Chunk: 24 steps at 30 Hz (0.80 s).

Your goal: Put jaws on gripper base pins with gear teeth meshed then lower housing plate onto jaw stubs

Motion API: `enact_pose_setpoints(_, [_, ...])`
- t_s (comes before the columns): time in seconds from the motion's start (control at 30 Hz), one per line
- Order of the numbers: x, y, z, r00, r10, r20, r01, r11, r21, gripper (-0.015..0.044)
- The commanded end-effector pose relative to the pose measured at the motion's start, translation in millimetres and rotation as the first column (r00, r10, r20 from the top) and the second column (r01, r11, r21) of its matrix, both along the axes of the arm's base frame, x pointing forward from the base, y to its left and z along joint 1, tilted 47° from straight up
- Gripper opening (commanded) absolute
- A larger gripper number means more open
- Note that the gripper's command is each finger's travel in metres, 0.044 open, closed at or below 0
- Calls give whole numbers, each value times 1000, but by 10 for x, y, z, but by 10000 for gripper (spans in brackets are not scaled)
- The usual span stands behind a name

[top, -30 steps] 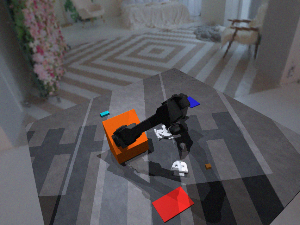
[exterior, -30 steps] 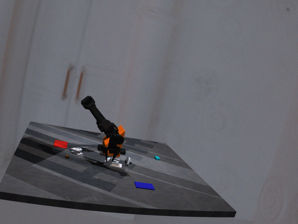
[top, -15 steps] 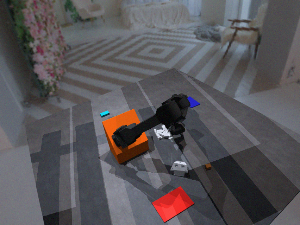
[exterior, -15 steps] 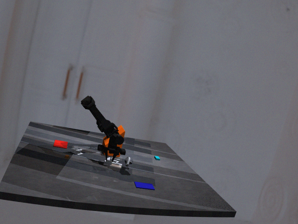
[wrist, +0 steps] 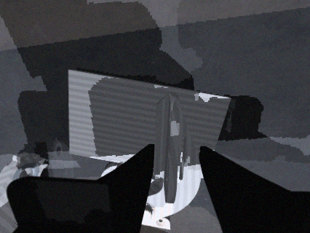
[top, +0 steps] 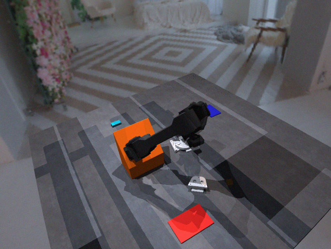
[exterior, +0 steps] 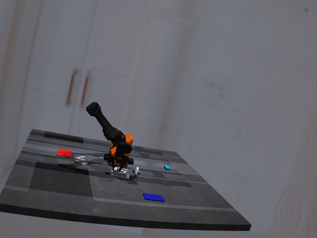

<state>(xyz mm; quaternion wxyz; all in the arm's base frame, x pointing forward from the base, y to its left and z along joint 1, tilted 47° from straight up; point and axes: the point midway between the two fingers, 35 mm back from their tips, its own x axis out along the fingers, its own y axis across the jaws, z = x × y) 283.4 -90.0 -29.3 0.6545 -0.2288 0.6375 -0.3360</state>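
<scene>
My gripper (exterior: 117,171) (wrist: 176,150) is shut on a jaw (wrist: 172,153), seen edge-on as a thin upright grey strip in the wrist view. It is low over the white gripper base (top: 174,146) (wrist: 190,186), whose wide ribbed plate shows beyond the fingers. The pins are hard to make out, and whether the held jaw touches the base cannot be told. The other jaw (exterior: 135,171) (wrist: 9,176) lies loose beside the base, left in the wrist view. The white housing plate (top: 197,182) (exterior: 80,160), rounded with two round holes, lies apart, toward the red mat.
The orange robot mount (top: 136,131) stands behind the gripper. A red mat (top: 191,223) (exterior: 64,153), a blue mat (top: 214,111) (exterior: 153,197), a cyan block (top: 115,123) (exterior: 167,167) and a small orange block (top: 229,181) lie on the table. Moving shadows darken the parts.
</scene>
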Motion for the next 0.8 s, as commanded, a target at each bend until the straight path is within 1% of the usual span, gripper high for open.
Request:
enact_pose_setpoints(0.0, [-26, -18, -11, 1000, -2, -8, 1, 1000, -3, 134])
enact_pose_setpoints(0.77, [-16, 14, 18, 1000, -1, -7, 1, 1000, -3, 134])
